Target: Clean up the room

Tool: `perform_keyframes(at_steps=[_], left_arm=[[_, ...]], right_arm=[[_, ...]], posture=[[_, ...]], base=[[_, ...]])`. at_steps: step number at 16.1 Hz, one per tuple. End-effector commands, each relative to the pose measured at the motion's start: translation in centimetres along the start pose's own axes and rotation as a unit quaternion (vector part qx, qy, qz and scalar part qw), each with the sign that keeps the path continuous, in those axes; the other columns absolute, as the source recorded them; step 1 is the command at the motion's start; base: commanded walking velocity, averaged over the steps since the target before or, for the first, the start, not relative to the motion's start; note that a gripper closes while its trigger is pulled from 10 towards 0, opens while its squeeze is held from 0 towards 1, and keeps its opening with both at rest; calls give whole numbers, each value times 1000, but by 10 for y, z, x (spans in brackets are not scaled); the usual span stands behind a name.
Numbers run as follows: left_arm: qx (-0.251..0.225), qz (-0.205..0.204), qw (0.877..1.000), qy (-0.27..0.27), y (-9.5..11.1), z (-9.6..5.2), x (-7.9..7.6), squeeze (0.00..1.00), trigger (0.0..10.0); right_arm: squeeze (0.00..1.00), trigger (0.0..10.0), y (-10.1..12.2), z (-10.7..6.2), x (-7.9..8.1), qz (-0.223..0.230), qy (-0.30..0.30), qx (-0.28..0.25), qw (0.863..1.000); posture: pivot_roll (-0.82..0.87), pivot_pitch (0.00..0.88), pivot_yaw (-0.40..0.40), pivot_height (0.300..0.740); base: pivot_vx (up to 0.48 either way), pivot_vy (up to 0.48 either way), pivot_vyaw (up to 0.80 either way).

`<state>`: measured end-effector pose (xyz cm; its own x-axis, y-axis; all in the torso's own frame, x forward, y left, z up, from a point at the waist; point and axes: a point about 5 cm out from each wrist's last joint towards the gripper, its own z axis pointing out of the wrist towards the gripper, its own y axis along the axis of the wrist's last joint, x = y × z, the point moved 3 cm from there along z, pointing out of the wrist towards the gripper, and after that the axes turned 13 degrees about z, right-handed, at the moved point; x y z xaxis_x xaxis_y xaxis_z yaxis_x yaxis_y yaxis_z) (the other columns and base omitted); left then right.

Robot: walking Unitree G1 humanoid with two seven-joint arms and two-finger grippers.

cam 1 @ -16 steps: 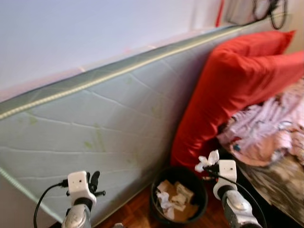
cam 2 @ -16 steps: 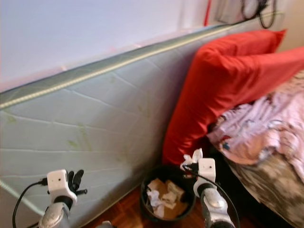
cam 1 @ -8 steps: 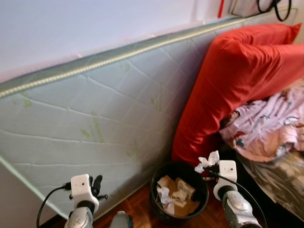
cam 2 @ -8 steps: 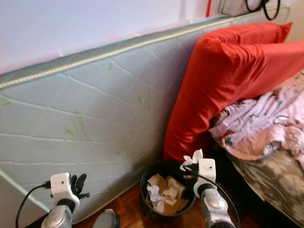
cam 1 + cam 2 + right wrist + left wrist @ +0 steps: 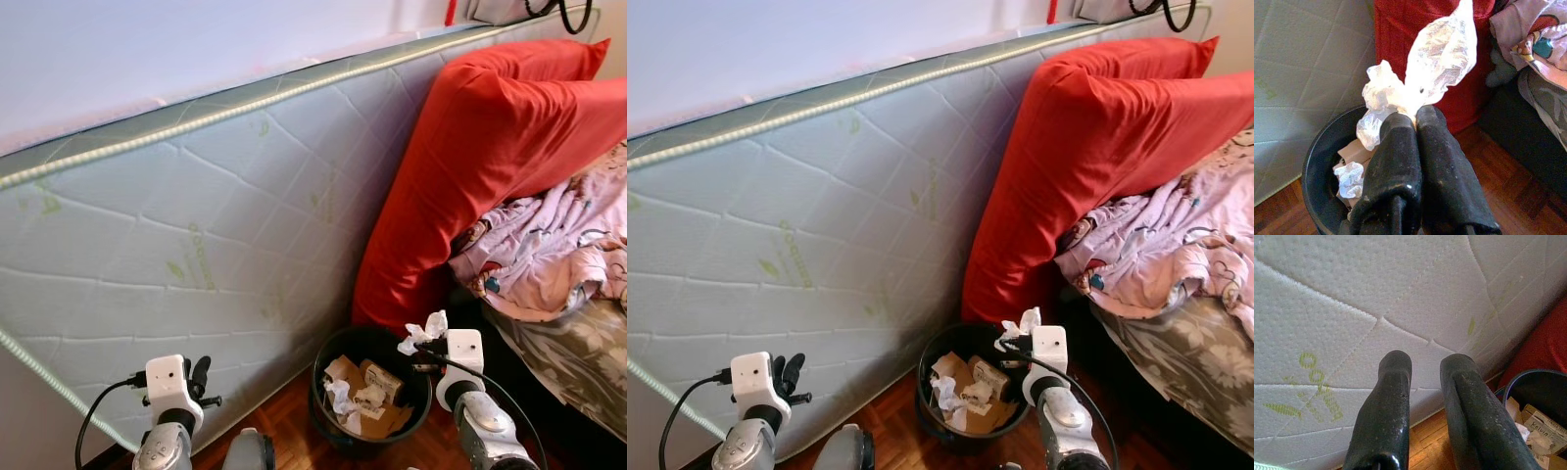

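My right gripper (image 5: 1415, 117) is shut on a crumpled clear plastic wrapper (image 5: 1422, 68), held just above the far right rim of a black waste bin (image 5: 328, 387). The same wrapper (image 5: 423, 331) shows white over that rim in the left eye view. The bin stands on the wooden floor and holds cardboard scraps (image 5: 377, 377) and crumpled paper (image 5: 341, 399). My left gripper (image 5: 1422, 369) sits low at the left with its fingers a little apart and nothing between them, pointing at the mattress (image 5: 1376, 284).
A pale quilted mattress (image 5: 196, 225) leans on edge against the wall. Two red pillows (image 5: 490, 147) stand behind the bin. A bed with a rumpled pink printed sheet (image 5: 549, 245) lies at the right. Wood floor (image 5: 892, 421) shows between mattress and bin.
The camera has tilted and shifted, so the whole scene sits higher and sharper. My right gripper still holds the wrapper over the bin's rim.
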<state>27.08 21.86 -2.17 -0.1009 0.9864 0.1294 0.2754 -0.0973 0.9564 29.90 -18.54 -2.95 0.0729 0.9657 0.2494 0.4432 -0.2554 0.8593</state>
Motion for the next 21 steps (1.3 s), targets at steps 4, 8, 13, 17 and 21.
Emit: perform_keyframes(at_steps=[4,8,13,17,21], left_arm=[[-6,2,1000,2,4,3,3,0,10000],[-6,1,1000,5,4,2,3,0,10000],[-5,1,1000,-5,4,2,0,0,10000],[-6,-2,1000,-4,3,2,0,0,10000],[-6,-2,1000,-4,2,0,0,0,10000]], right_arm=[[0,10000,-2,1,1,2,-2,6,1000],[0,10000,-5,0,0,-2,-6,14,1000],[0,10000,-8,-2,1,-11,3,19,1000],[0,10000,-12,-4,-1,-4,3,20,1000],[0,10000,-13,-4,-1,3,3,22,1000]], posture=[[105,0,-25,626],[109,0,-28,626],[103,0,-23,626],[102,0,-24,626],[104,0,-23,626]], base=[[0,0,0],[0,0,0],[0,0,0],[0,0,556],[0,0,0]])
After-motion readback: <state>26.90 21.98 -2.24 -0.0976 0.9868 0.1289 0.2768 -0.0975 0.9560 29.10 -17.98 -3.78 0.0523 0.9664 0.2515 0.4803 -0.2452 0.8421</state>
